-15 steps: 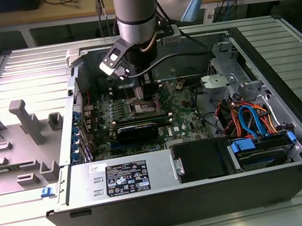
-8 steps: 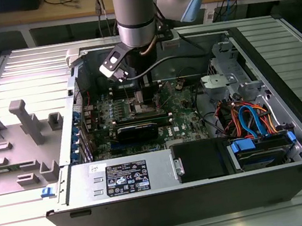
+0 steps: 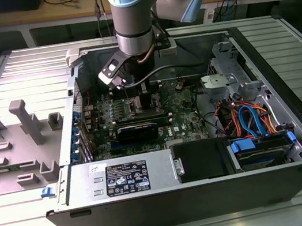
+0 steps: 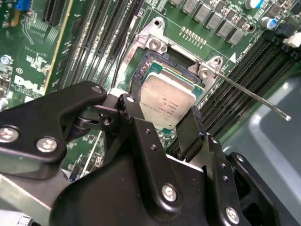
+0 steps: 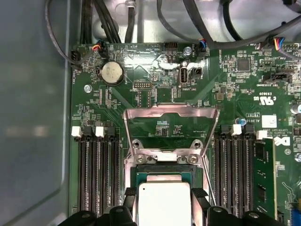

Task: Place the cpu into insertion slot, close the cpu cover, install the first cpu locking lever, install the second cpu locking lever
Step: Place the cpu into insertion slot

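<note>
In the exterior view, the robot arm (image 3: 135, 28) reaches down into an open computer case (image 3: 213, 198) at the upper centre of the frame. In both wrist views, the gripper (image 4: 162, 117) pinches the cpu (image 4: 167, 101) by two opposite edges at the insertion slot (image 4: 140, 80). The cpu cover (image 5: 171, 113) stands swung open beside the slot.

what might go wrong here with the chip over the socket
The pincer grips the cpu at the insertion slot; released crooked, it might sit askew and be damaged. The cpu cover stands open close by; the arm might knock it or the thin lever.
</note>
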`<state>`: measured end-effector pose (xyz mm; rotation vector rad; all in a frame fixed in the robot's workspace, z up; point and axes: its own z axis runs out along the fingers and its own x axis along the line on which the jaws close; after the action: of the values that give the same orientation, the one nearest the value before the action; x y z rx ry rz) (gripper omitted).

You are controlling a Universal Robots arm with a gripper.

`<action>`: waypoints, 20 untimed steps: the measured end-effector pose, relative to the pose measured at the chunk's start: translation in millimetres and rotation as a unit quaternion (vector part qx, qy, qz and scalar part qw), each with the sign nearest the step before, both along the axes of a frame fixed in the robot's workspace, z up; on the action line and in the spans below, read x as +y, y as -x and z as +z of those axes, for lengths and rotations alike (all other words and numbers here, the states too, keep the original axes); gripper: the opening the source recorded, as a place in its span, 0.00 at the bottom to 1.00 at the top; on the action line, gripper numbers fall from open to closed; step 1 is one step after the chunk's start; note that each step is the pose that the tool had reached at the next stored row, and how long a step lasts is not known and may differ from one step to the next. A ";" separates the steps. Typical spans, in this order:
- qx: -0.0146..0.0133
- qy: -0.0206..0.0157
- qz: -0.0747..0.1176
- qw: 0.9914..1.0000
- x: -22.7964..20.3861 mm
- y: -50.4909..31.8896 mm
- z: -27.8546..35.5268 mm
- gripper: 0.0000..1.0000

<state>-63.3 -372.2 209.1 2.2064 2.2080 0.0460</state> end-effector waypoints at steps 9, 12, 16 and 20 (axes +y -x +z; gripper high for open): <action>-0.008 0.003 -0.001 1.000 0.0 3.2 -3.7 0.54; -0.008 0.003 -0.002 1.000 -0.1 3.3 -6.3 0.54; -0.008 0.003 -0.006 1.000 -0.1 3.3 -7.3 0.54; -0.008 0.003 -0.010 1.000 -0.1 3.3 -8.4 0.54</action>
<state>-66.6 -372.2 200.7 2.2168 2.1759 0.0571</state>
